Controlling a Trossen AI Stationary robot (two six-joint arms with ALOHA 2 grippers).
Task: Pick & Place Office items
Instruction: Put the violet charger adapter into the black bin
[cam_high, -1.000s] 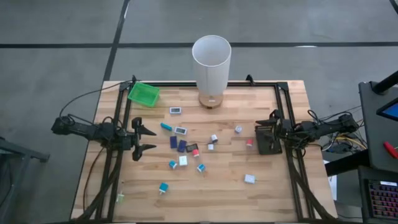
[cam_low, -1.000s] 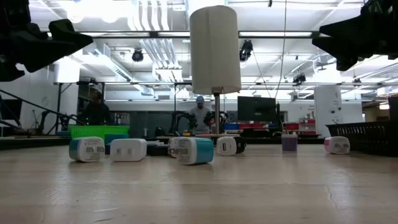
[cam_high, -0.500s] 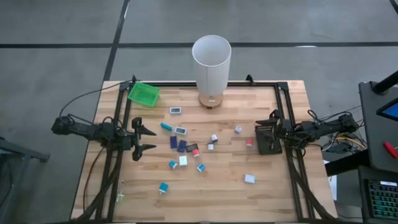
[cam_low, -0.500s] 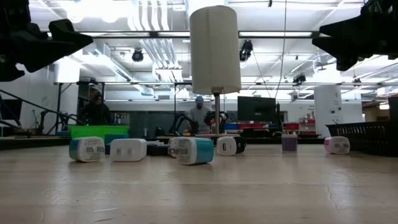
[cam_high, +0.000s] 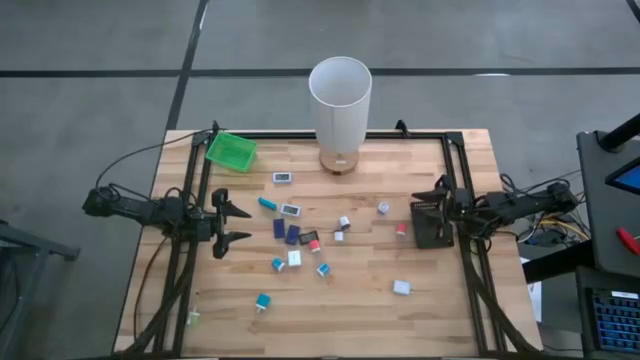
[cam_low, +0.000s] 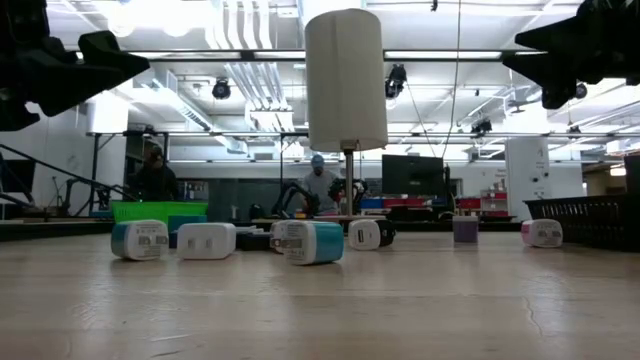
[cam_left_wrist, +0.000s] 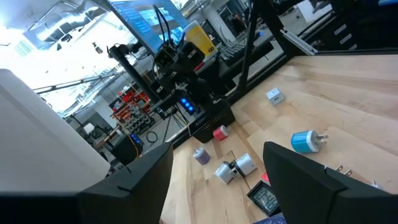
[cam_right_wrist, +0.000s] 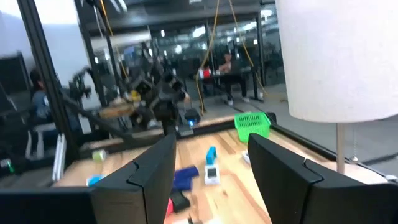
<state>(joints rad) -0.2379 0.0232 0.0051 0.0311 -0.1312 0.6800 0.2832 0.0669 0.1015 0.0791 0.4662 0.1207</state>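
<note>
Even, soft overhead light is falling on the worktop (cam_high: 400, 250) in the high view, leaving only faint short shadows beside the small pieces, and nothing there is glaring. In the low view, ceiling lamps (cam_low: 130, 20) toward 11 o'clock are blowing out to white and turning both arms into black silhouettes. The right wrist view is smearing with blur across the background room, while bright windows toward 10 o'clock are washing out the left wrist view, its near dark fingers (cam_left_wrist: 298, 180) sitting out of focus.

Bare table (cam_high: 420, 320) lies between the left gripper (cam_high: 234, 224) and the scattered office items (cam_high: 300, 240) ahead, while a black tray (cam_high: 430, 222) sits just under the right gripper (cam_high: 438, 197).
</note>
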